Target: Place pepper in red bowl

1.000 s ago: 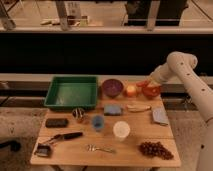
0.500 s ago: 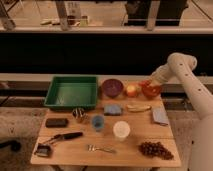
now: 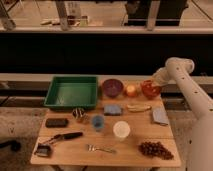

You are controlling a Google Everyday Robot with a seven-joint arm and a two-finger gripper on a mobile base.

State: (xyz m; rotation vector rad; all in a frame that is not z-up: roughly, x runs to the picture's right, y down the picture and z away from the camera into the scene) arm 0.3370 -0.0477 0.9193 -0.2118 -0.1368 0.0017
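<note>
Placement step looks to be in hand, judging from arm pose: pincer sits at far right rear of desk, right over the rim of the red bowl, w/ the white arm arcing down to it from the right. Can't tell whether the pincer is released or clenched, and can't tell if it grasps anything. Pepper isn't separately visible anywhere on the desk; it's likely at the pincer or already inside the bowl, where its orange-red colour would merge w/ the bowl's, but that's a guess. Next move, as I judge it: if the pepper is in the grip, lower a bit, centre over the bowl cavity, let go, then lift straight up w/o dragging the rim; if it's dropped, just retract. Red bowl itself: round, glossy, red-orange, about as wide as the purple bowl, which stands well apart to its left w/ 1 small round orange fruit between them. Banana lies just in front of the red bowl, so the withdrawal path should stay high. Green tray on the left is well apart from the action.
</note>
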